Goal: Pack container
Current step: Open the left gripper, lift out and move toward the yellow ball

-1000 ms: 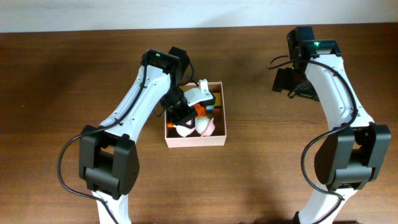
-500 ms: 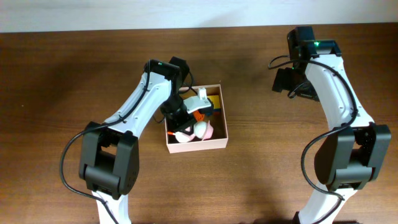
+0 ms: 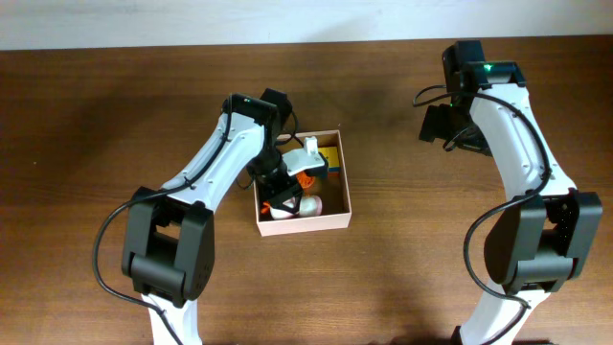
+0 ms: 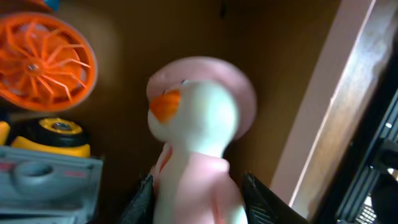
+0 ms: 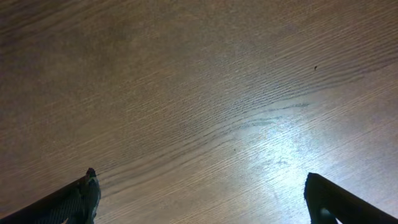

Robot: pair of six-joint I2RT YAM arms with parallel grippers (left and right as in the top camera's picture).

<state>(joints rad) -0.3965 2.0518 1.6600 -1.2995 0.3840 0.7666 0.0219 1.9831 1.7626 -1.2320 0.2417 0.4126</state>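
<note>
The container (image 3: 305, 223) sits on the wooden table (image 3: 96, 144), a little left of the middle, its tan inside open to the ceiling. The left gripper (image 3: 280, 192) is reaching down into it, low in the near left part, with the box walls all round it. From the left wrist view, the left gripper's fingers (image 4: 144, 194) stand partly spread on either side of a white and pink duck toy (image 4: 196, 124). They are close against its body, and I can't tell whether they are pressing on it. Beside the duck are an orange spoked wheel (image 4: 46, 62), a yellow piece (image 4: 56, 130) and a grey block (image 4: 50, 174).

The right gripper (image 3: 442, 125) hangs over bare wood at the far right, well apart from the container. It is spread wide with nothing between its fingers (image 5: 81, 193).
</note>
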